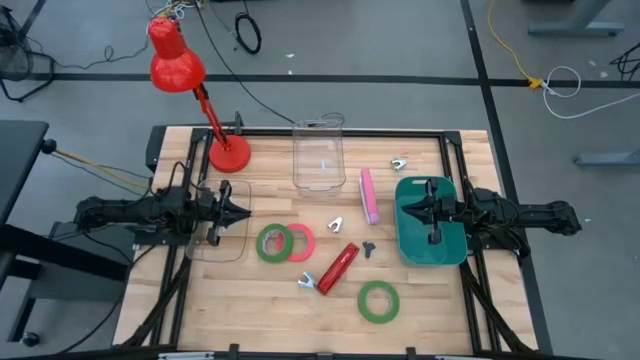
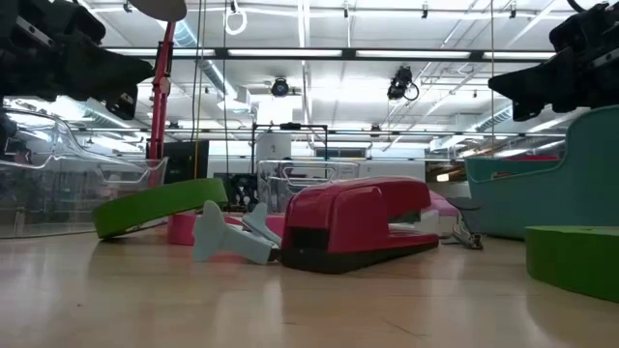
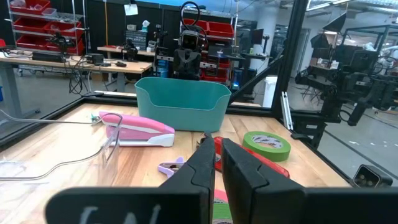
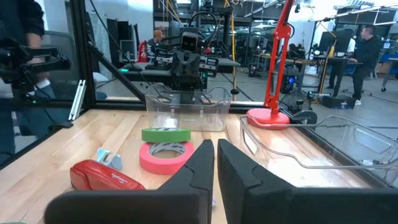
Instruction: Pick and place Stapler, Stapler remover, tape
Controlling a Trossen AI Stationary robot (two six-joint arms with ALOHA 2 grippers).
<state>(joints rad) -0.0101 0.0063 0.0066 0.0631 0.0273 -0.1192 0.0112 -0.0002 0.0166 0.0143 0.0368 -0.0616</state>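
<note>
A red stapler [image 1: 338,268] lies near the table's middle, with a grey-blue staple remover [image 1: 306,281] at its near end. A pink stapler [image 1: 369,195] lies farther back. A green tape ring [image 1: 272,243] leans on a pink-red tape ring [image 1: 301,242]. Another green tape ring [image 1: 379,301] lies flat near the front. More small staple removers [image 1: 336,225] [image 1: 370,247] lie between them. My left gripper [image 1: 245,212] hangs shut at the left, above the table. My right gripper [image 1: 403,208] hangs shut at the right, over a teal bin [image 1: 430,235].
A clear container [image 1: 319,155] stands at the back middle, and another clear tray [image 1: 222,238] sits under my left arm. A red desk lamp [image 1: 228,152] stands at the back left. One more staple remover [image 1: 400,162] lies at the back right. A black frame rims the table.
</note>
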